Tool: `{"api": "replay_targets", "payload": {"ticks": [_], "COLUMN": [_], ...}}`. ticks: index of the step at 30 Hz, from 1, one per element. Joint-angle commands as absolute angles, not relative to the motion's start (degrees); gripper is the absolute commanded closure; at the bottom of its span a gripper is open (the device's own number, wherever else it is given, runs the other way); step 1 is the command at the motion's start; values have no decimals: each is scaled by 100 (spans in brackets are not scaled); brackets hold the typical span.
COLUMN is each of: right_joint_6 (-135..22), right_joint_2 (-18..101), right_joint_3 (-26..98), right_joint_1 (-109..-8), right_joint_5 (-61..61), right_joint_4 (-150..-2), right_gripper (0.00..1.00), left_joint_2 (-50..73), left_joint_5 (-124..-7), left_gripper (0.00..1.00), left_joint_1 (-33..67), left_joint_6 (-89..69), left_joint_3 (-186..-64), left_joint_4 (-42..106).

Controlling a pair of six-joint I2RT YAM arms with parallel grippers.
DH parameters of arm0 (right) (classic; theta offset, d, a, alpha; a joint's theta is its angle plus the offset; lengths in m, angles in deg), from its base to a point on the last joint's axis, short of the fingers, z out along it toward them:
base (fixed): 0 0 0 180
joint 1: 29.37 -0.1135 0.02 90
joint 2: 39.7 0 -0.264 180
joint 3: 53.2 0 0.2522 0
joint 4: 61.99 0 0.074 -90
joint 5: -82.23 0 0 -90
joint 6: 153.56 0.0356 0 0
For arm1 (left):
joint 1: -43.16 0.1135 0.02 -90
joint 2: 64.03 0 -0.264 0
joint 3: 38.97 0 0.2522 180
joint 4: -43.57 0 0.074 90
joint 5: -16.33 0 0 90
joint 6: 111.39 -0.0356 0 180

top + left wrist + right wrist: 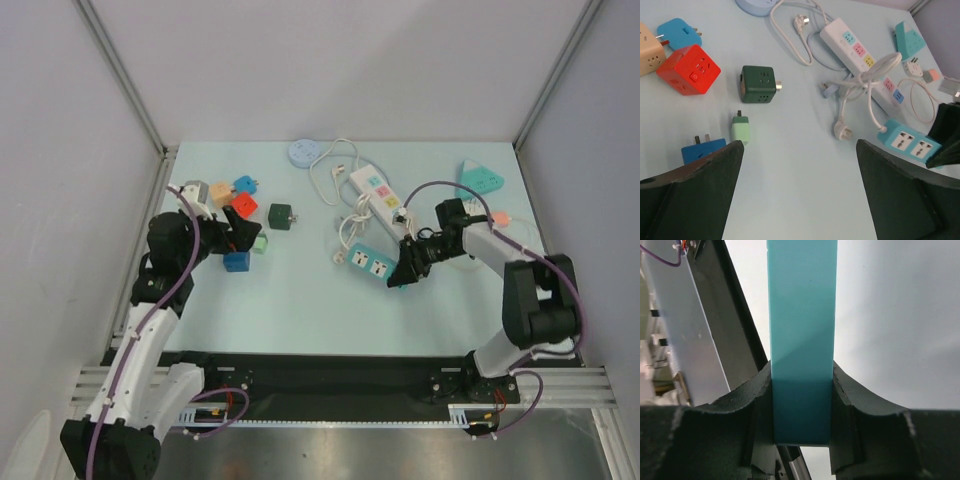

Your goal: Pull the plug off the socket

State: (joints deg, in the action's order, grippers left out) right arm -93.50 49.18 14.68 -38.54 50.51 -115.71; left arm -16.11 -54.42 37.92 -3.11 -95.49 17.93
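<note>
A teal socket strip (pixel 368 262) is held up over the middle of the table, its two white outlets facing up in the left wrist view (pixel 910 142). My right gripper (pixel 405 272) is shut on its right end, and the teal body (pixel 801 315) fills the gap between the pads (pixel 850 410). A white plug (pixel 842 131) on a white cord lies on the table just left of the strip. A white power strip (pixel 378 195) with a bundled cord lies behind it. My left gripper (pixel 240 235) is open and empty above the table, with bare surface between its fingers (pixel 700 200).
On the left are a red cube (pixel 242 207), a dark green cube (pixel 281 215), a blue adapter (pixel 237 261), a light green plug (pixel 259 244) and a beige cube (pixel 197 192). A round blue socket (pixel 304 152) sits at the back. A teal triangular socket (pixel 480 178) sits at the right.
</note>
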Motion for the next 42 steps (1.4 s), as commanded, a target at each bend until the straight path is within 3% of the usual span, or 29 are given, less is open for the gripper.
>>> {"api": "replay_targets", "payload": {"ticks": [1, 9, 10, 12, 16, 19, 27, 31, 38, 42], "right_joint_6": [-9486, -9029, -9002, -8941, -8949, -8993, -9116, -9002, -7713, -6739], "right_joint_2": [5652, 6322, 6331, 6314, 6156, 5709, 3714, 2389, 902, 662], "right_joint_3": [1987, 2146, 2146, 2155, 2173, 2147, 1708, 1269, 741, 618], "right_joint_1": [-3895, -3877, -3877, -3877, -3842, -3763, -3158, -2718, -2041, -2023], "right_joint_5": [5076, 4286, 4207, 3943, 3600, 3206, 2695, 2063, 964, -2], "right_joint_4": [-11986, -11636, -11609, -11521, -11460, -11407, -11047, -10539, -9764, -9614], "right_gripper": [97, 77, 64, 50, 29, 20, 12, 0, 0, 0], "left_joint_2": [-1955, -2228, -2237, -2245, -2263, -2298, -2307, -2263, -2412, -2465], "left_joint_5": [-5495, -5433, -5433, -5424, -5477, -5600, -5977, -6074, -6593, -6611], "left_gripper": [0, 0, 1, 1, 0, 0, 0, 0, 0, 0], "left_joint_1": [3824, 3824, 3824, 3824, 3824, 3824, 3824, 3824, 3824, 3815], "left_joint_6": [-785, -909, -909, -926, -953, -953, -891, -918, -1268, -1287], "left_joint_3": [-9492, -9351, -9342, -9316, -9316, -9316, -9272, -9298, -9386, -9334], "left_joint_4": [1426, 1329, 1337, 1337, 1320, 1293, 1320, 1276, 1056, 1091]}}
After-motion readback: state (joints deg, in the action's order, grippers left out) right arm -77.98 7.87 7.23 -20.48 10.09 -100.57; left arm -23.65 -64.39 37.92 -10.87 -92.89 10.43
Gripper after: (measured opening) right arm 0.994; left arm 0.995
